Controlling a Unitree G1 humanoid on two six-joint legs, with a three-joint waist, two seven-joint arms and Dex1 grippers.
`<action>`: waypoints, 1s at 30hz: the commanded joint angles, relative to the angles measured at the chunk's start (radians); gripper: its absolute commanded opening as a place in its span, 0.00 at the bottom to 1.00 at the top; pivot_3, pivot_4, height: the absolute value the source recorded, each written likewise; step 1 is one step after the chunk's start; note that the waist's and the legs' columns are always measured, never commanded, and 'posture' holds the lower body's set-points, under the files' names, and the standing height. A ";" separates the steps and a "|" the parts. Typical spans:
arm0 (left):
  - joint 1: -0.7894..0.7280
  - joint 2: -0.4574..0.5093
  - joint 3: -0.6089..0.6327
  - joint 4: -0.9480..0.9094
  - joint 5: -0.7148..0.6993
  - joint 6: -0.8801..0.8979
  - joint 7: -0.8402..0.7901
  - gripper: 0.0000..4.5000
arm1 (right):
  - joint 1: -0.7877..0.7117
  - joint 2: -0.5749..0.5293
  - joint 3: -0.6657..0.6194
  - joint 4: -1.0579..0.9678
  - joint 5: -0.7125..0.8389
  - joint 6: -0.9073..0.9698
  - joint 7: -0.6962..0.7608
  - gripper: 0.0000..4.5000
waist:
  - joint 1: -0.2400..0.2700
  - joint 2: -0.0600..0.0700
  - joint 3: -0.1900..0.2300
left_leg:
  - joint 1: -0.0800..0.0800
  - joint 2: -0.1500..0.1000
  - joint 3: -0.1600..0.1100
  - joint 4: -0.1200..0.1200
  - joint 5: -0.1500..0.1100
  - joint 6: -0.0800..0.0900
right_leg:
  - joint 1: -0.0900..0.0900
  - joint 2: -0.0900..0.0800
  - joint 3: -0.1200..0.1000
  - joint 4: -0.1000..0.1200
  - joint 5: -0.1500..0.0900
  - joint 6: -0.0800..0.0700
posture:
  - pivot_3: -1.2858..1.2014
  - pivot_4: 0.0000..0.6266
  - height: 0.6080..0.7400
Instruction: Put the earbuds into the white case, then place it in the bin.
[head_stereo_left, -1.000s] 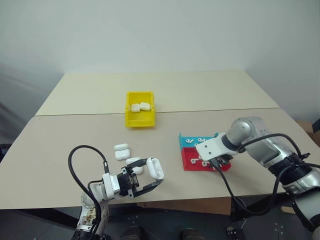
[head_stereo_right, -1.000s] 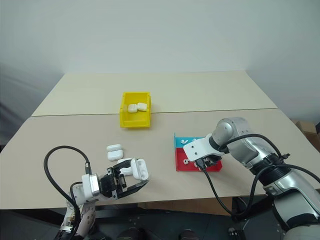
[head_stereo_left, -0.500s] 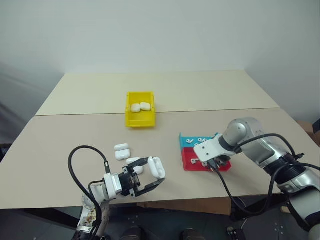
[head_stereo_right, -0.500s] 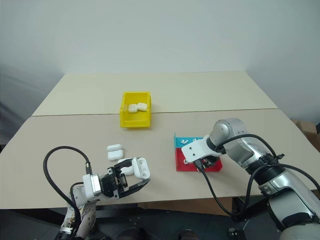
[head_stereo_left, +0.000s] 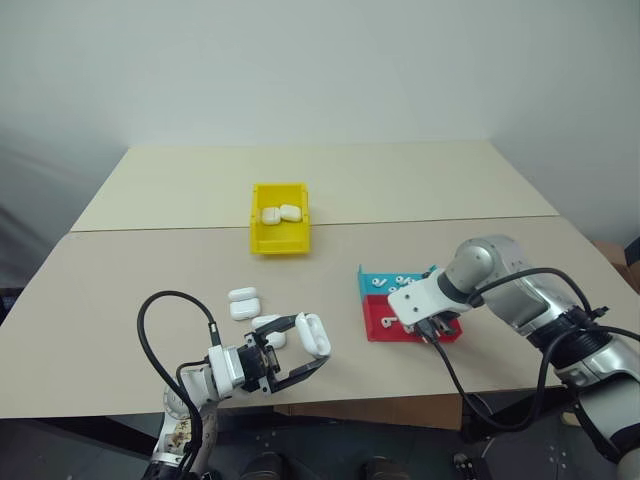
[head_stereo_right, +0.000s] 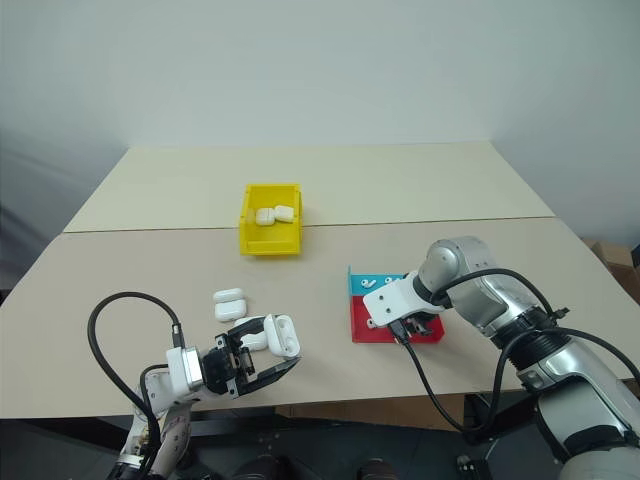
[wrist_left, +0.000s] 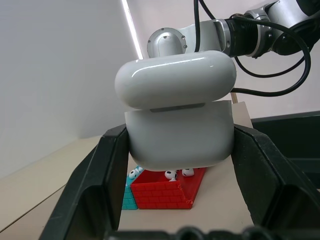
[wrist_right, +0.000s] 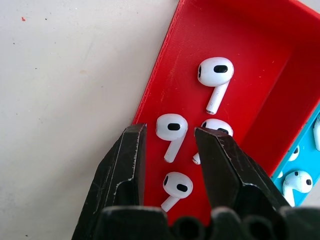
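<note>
My left gripper (head_stereo_left: 303, 350) is shut on the white case (head_stereo_left: 312, 335), held above the table's near edge. In the left wrist view the case (wrist_left: 177, 125) sits between both fingers (wrist_left: 100, 185), its lid wide open. My right gripper (head_stereo_left: 432, 330) points down into the red tray (head_stereo_left: 385, 330). In the right wrist view it (wrist_right: 167, 131) is open, with one of the earbuds (wrist_right: 171, 127) lying between its tips and not touching them. Other earbuds (wrist_right: 216, 72) lie in the same tray (wrist_right: 240, 40). The yellow bin (head_stereo_left: 280, 246) stands farther back at the centre, with two cases (head_stereo_left: 280, 213) in it.
Two more white cases (head_stereo_left: 243, 303) lie on the table just beyond my left gripper. A blue tray (head_stereo_left: 378, 282) with earbuds adjoins the red tray's far side. A seam crosses the table under the bin.
</note>
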 joint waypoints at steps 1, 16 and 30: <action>-0.001 0.002 -0.004 -0.035 0.004 -0.006 0.012 0.62 | -0.012 0.003 -0.022 -0.009 0.003 -0.011 0.022 0.43 | 0.000 0.000 0.000 | 0.000 0.000 0.000 0.000 0.000 0.000 | 0.000 0.000 0.000 0.000 0.000 0.000 | 0.52 0.24 1.00; 0.006 0.007 -0.006 -0.039 0.015 -0.010 0.028 0.62 | -0.020 0.021 -0.017 0.040 -0.019 -0.039 0.024 0.43 | 0.000 0.000 0.000 | 0.000 0.000 0.000 0.000 0.000 0.000 | 0.000 0.000 0.000 0.000 0.000 0.000 | 0.52 0.24 1.00; 0.000 0.014 -0.008 -0.039 0.023 -0.004 0.046 0.62 | -0.018 0.030 -0.024 0.048 -0.025 -0.052 0.016 0.24 | 0.000 0.000 0.000 | 0.000 0.000 0.000 0.000 0.000 0.000 | 0.000 0.000 0.000 0.000 0.000 0.000 | 0.52 0.24 1.00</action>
